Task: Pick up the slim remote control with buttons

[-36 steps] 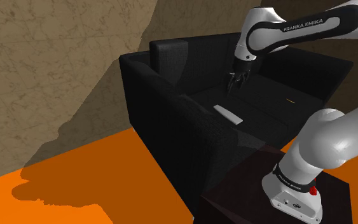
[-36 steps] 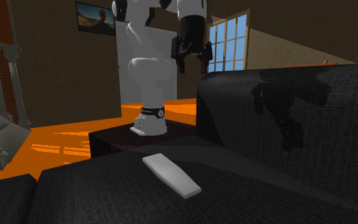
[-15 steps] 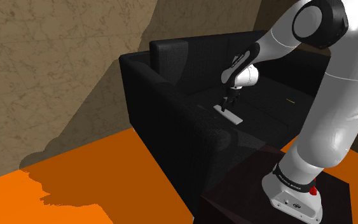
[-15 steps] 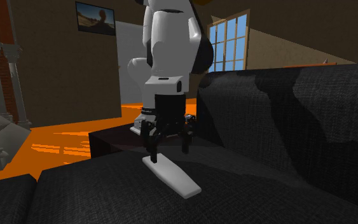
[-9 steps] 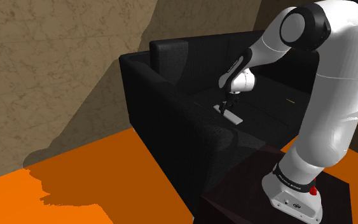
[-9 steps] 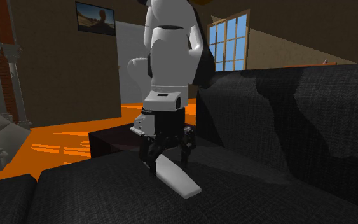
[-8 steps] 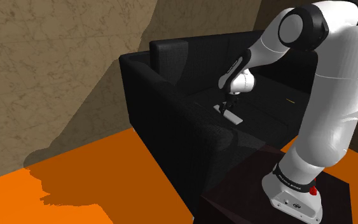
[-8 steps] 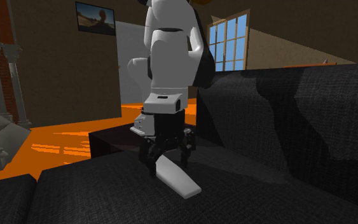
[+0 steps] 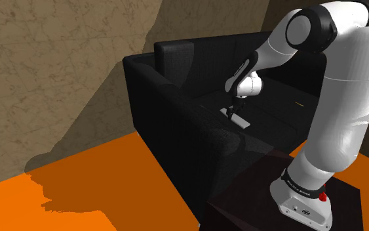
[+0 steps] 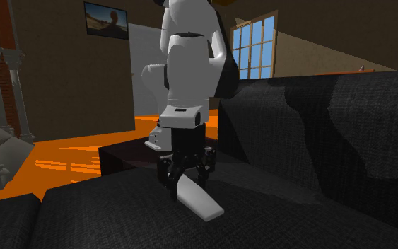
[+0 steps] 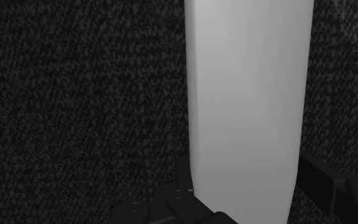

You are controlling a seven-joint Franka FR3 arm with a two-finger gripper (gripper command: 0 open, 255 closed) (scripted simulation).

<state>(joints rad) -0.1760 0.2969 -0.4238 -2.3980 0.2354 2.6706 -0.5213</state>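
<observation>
the gripper [image 10: 185,184] straddles the middle of the pale remote [image 10: 203,201] lying on the black sofa [image 10: 105,212], seemingly clasping both its edges.

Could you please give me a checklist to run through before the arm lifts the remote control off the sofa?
1. Pincer straddles the remote control: ok, around its middle.
2. Fingers against both long edges: ok, judging by the wrist view.
3. Grip centred along the remote control: roughly ok; it sits near the middle.
4. Remote control lying flat on the sofa seat: ok.
5. Grip firm enough to lift: cannot tell.
</observation>
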